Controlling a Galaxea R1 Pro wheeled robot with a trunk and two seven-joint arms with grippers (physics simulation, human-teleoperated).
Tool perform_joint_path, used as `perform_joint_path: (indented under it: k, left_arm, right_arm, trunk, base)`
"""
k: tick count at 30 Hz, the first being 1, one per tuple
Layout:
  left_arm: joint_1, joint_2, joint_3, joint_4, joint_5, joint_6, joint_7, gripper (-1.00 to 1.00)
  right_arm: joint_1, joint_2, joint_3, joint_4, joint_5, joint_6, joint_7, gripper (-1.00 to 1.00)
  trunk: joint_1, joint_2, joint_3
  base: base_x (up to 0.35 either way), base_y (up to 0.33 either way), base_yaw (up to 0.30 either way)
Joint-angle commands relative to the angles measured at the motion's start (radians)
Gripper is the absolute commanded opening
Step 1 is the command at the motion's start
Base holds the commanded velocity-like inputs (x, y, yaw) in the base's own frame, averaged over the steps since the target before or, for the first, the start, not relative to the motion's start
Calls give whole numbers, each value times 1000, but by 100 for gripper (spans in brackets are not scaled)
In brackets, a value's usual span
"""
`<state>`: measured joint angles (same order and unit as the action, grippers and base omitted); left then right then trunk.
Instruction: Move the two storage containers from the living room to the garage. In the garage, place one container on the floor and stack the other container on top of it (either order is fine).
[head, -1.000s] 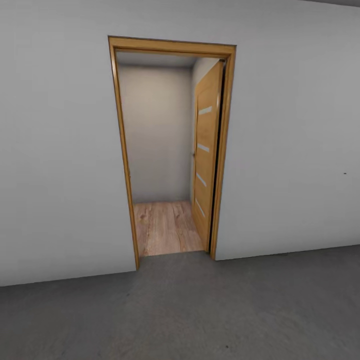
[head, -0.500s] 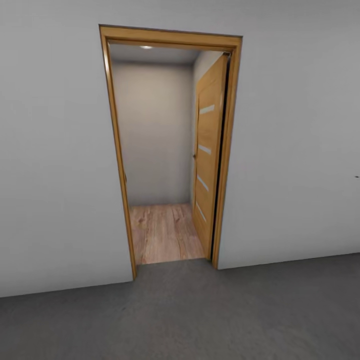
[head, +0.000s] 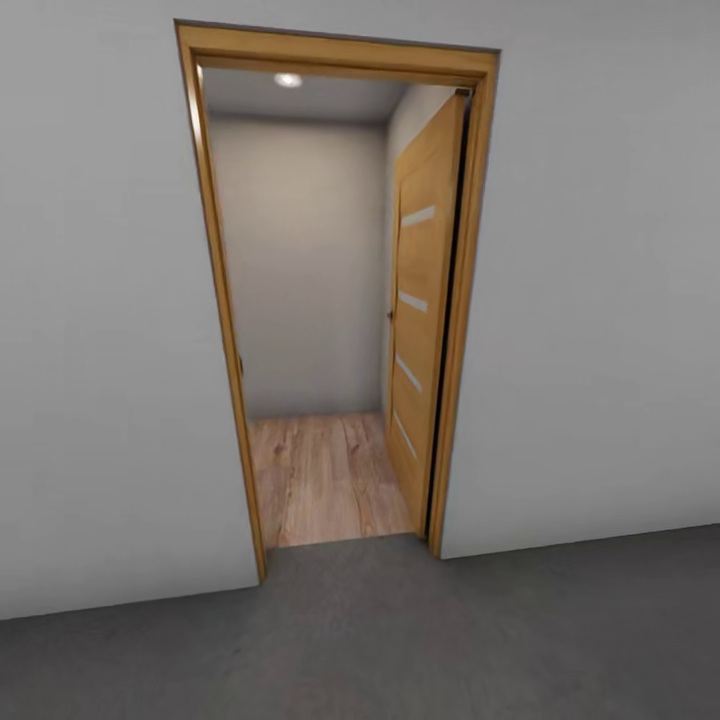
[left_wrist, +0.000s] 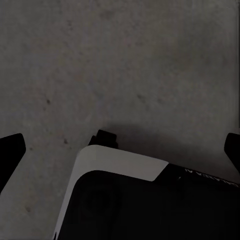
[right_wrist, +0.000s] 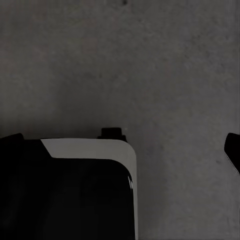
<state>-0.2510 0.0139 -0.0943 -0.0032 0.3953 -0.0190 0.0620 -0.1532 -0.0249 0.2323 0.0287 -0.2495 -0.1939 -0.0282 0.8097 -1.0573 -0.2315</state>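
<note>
The two storage containers are out of view. I stand on the garage's grey concrete floor (head: 420, 640), facing a tan wooden doorway (head: 335, 50) in a white wall. In the left wrist view my left gripper (left_wrist: 120, 147) hangs over the concrete, open, its dark fingertips (left_wrist: 10, 150) wide apart and nothing between them. In the right wrist view my right gripper (right_wrist: 122, 142) is also open over the concrete, holding nothing.
The tan door (head: 425, 300) is swung inward along the right side of the opening. Beyond it lies a small room with a light wood plank floor (head: 325, 470) and a white back wall. My own black and white base (left_wrist: 125, 200) shows below both grippers.
The whole head view has shifted: the doorway looks larger and closer, and a ceiling light inside has come into sight. The camera moved toward the door; nothing else changed.
</note>
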Motion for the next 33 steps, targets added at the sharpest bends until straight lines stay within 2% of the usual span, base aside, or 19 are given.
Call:
perform_joint_path:
  k: [1,33]
  left_arm:
    - [-1,0,-9,0,8,-2,2,100]
    - [-1,0,-9,0,8,1,2,100]
  right_arm:
    - [-1,0,9,3,-8,-6,-1,100]
    - [-2,7,-1,2,-13,-13,4,100]
  trunk:
    - [1,-1,-1]
    - [1,-1,-1]
  base:
    - [321,0,0]
    - [321,0,0]
